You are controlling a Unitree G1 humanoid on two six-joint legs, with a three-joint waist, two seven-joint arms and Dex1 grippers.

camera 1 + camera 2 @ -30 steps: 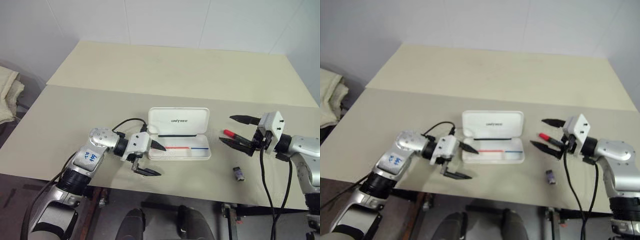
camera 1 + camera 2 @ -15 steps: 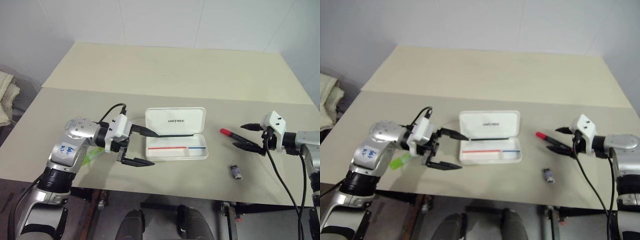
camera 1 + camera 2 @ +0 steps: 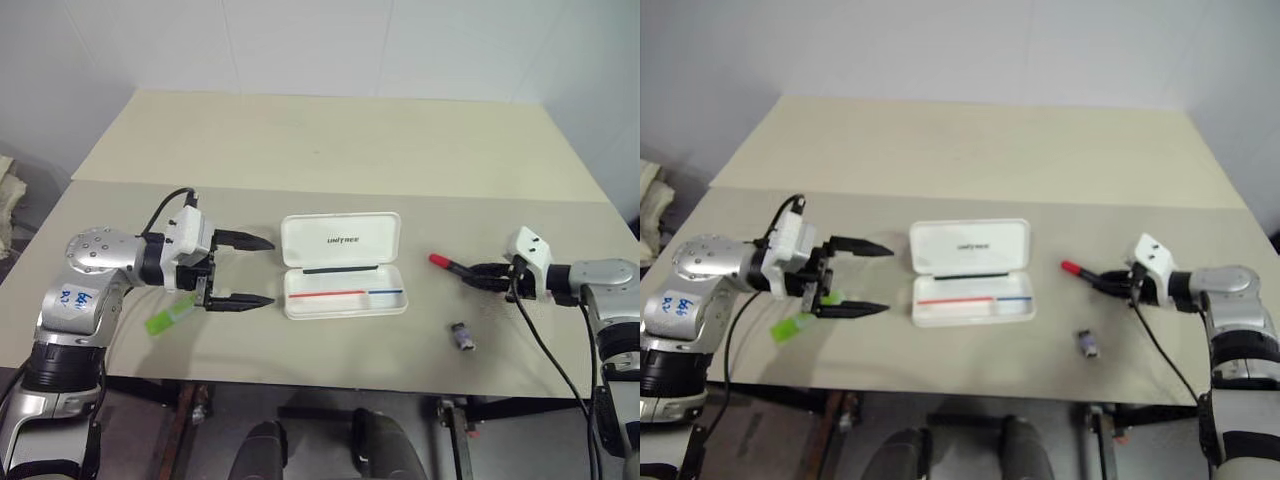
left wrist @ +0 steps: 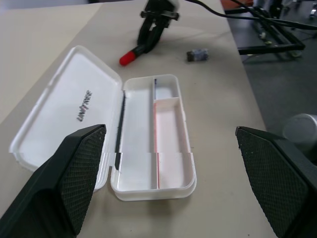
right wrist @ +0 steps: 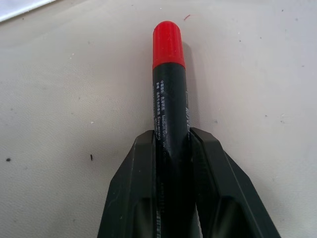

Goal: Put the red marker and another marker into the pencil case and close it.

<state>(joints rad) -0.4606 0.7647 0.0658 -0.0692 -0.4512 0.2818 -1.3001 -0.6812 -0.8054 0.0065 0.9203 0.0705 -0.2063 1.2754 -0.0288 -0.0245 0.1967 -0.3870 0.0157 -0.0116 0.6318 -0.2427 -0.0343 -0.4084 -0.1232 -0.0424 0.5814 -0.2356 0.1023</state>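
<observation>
My right claw [image 5: 171,144] is clenched on the red marker [image 5: 168,84], cap toward the open pencil case [image 3: 342,265] on the worktop [image 3: 330,140]. Left claw [image 3: 245,270] released; green marker [image 3: 170,317] beneath it.

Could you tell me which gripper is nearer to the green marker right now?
Left. The open left gripper hangs just beside the green marker; the right gripper is across the table beyond the pencil case, shut on the red marker.

Plastic things on a matt surface [image 3: 330,150]

The pencil case [image 3: 342,265] is smooth, glossy white plastic; the red marker [image 5: 170,94] has a satin black barrel; black fingers [image 4: 59,191] look finely textured.
</observation>
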